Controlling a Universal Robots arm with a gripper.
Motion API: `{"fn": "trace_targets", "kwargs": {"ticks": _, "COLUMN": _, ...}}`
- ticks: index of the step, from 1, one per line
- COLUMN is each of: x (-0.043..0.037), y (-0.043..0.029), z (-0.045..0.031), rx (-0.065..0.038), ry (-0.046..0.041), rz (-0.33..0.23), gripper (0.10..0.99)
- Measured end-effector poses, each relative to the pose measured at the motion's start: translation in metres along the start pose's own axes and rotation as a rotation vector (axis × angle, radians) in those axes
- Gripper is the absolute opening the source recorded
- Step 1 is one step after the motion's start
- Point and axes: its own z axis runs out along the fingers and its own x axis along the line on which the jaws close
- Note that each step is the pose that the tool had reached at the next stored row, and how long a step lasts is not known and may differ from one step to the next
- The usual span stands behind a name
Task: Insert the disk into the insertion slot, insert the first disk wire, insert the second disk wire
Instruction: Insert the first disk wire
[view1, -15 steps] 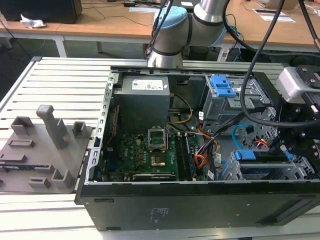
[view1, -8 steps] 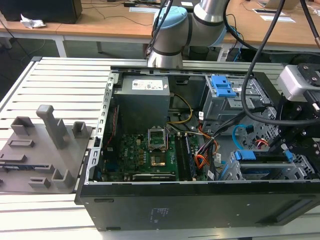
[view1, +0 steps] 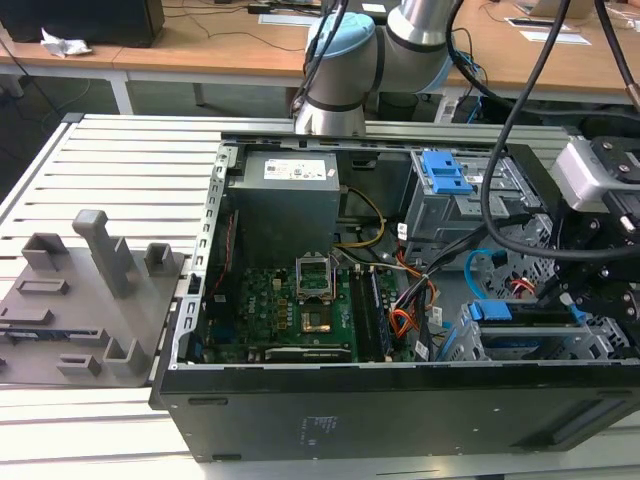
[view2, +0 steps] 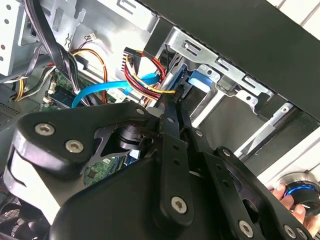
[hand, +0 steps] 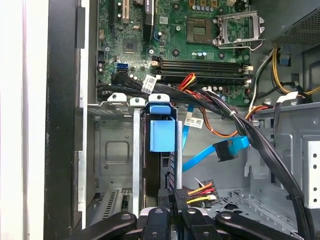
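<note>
Inside the open computer case (view1: 400, 410) on the slatted worktop (view1: 120, 150), a job one-third done. First step complete: the disk (hand: 162, 134) standing on edge inside the insertion slot (hand: 114, 152), blue carrier tab just ahead of the fingers (view2: 169, 131). Second step in hand: fingers closed to a narrow gap on the small dark plug of the first disk wire (hand: 201, 190), orange-red strands trailing off to one side, plug held right at the near end of the disk; hard to say from behind the fingertips whether pushed fully home. Third step untouched: the second disk wire (hand: 200, 161) slack and unplugged, looping beyond the fingers on the same side as the strands, dark plug in open air, clear of the disk and close to the black cable bundle (hand: 122, 81). Farther ahead of the fingers, the green motherboard (hand: 175, 30).

As for writing: white tags (hand: 194, 122) on the bundle between fingers and motherboard, plus a pale sticker (view1: 295, 170) on the power supply (view1: 285, 215) well away from the fingers, print on all of them too small to make out. Blue latch (view1: 445, 172) on its grey bay likewise well apart from the fingers
</note>
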Motion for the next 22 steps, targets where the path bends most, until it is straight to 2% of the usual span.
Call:
{"fn": "trace_targets", "kwargs": {"ticks": 1, "x": 0.0001, "y": 0.0000, "z": 0.0004, "rx": 0.000, "ry": -0.0001, "rz": 0.000, "gripper": 0.176}}
{"fn": "trace_targets", "kwargs": {"ticks": 2, "x": -0.0006, "y": 0.0003, "z": -0.0061, "rx": 0.000, "ry": 0.0002, "rz": 0.000, "gripper": 0.239}}
{"fn": "trace_targets", "kwargs": {"ticks": 4, "x": -0.0022, "y": 0.0011, "z": -0.0218, "rx": 0.000, "ry": 0.0014, "rz": 0.000, "gripper": 0.239}}
{"fn": "trace_targets", "kwargs": {"ticks": 7, "x": -0.0032, "y": 0.0015, "z": -0.0312, "rx": 0.000, "ry": 0.0015, "rz": 0.000, "gripper": 0.239}}
{"fn": "trace_targets", "kwargs": {"ticks": 13, "x": -0.0033, "y": 0.0016, "z": -0.0323, "rx": 0.000, "ry": 0.0015, "rz": 0.000, "gripper": 0.239}}
{"fn": "trace_targets", "kwargs": {"ticks": 15, "x": -0.0033, "y": 0.0016, "z": -0.0323, "rx": 0.000, "ry": 0.0016, "rz": 0.000, "gripper": 0.106}}
{"fn": "trace_targets", "kwargs": {"ticks": 22, "x": -0.0034, "y": 0.0018, "z": -0.0325, "rx": 0.000, "ry": 0.0017, "rz": 0.000, "gripper": 0.106}}
